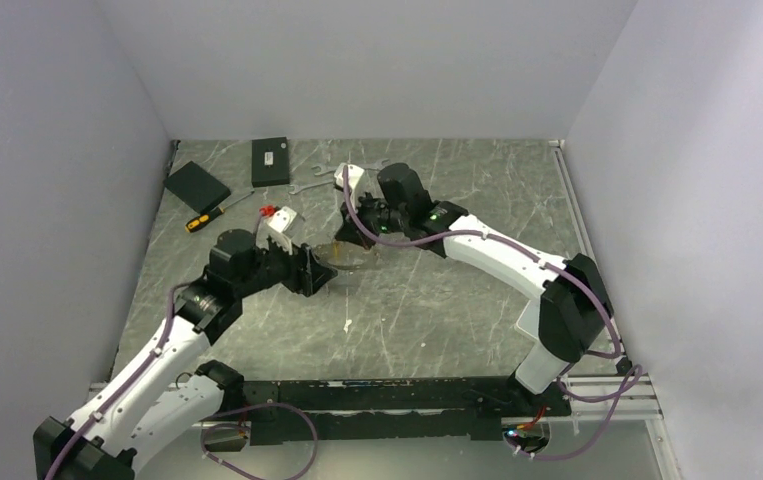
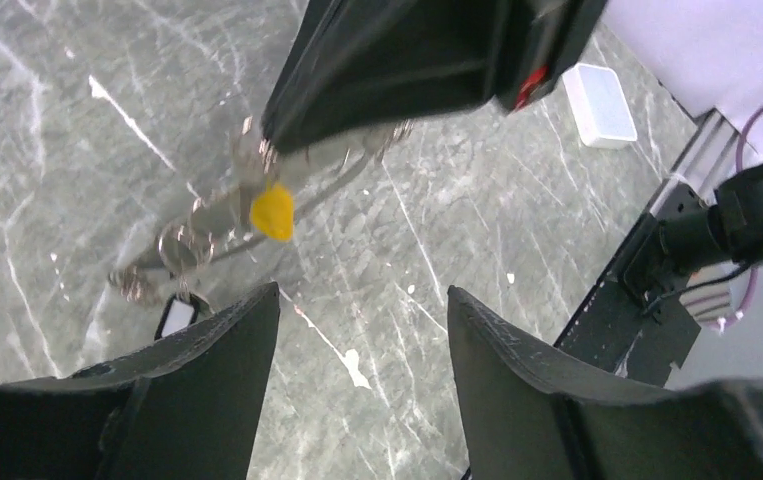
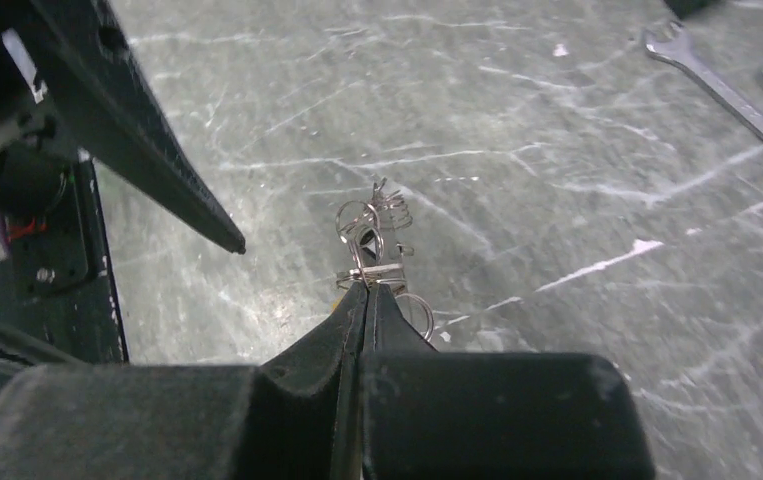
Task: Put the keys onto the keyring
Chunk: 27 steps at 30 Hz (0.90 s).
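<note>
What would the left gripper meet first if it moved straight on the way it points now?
Probably the keyring with its yellow key, pinched by the right gripper; it hangs slightly off the line, depth unclear.

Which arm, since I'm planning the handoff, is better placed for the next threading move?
Probably left: the left gripper is open and empty, facing the keyring; the right gripper is shut on it.

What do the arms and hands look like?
The left arm and right arm have white shells, black joints and a purple cable along each. The left hand and right hand have two black wedge-shaped fingers. The right wrist shows a green light.
</note>
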Each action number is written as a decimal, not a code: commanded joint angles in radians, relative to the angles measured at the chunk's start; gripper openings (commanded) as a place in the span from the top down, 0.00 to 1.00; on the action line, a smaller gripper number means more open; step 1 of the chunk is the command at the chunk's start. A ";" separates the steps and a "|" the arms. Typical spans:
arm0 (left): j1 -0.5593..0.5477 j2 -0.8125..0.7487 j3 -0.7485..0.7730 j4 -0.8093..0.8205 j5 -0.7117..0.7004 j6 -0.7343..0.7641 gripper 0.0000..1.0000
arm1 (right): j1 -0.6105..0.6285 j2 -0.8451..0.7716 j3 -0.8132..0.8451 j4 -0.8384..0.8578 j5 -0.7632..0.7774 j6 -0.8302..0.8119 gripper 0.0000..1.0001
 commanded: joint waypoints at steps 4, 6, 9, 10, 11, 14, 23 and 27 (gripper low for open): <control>-0.028 -0.087 -0.167 0.245 -0.237 -0.177 0.37 | 0.001 -0.007 0.091 -0.152 0.215 0.252 1.00; -0.049 -0.059 -0.164 0.251 -0.296 -0.166 0.39 | 0.001 0.025 0.148 -0.238 0.265 0.318 1.00; -0.098 -0.003 -0.185 0.338 -0.357 -0.157 0.45 | 0.002 0.086 0.241 -0.386 0.360 0.414 1.00; -0.123 0.021 -0.196 0.390 -0.385 -0.152 0.47 | 0.002 0.095 0.257 -0.404 0.368 0.433 1.00; -0.152 0.044 -0.204 0.440 -0.397 -0.143 0.47 | 0.003 0.096 0.264 -0.410 0.372 0.449 1.00; -0.236 0.144 -0.180 0.539 -0.428 -0.092 0.47 | 0.005 0.058 0.248 -0.374 0.386 0.461 1.00; -0.293 0.284 -0.140 0.695 -0.414 -0.057 0.50 | 0.005 -0.043 0.301 -0.384 0.443 0.459 1.00; -0.298 0.311 -0.153 0.784 -0.428 -0.039 0.50 | 0.005 -0.056 0.277 -0.385 0.444 0.474 1.00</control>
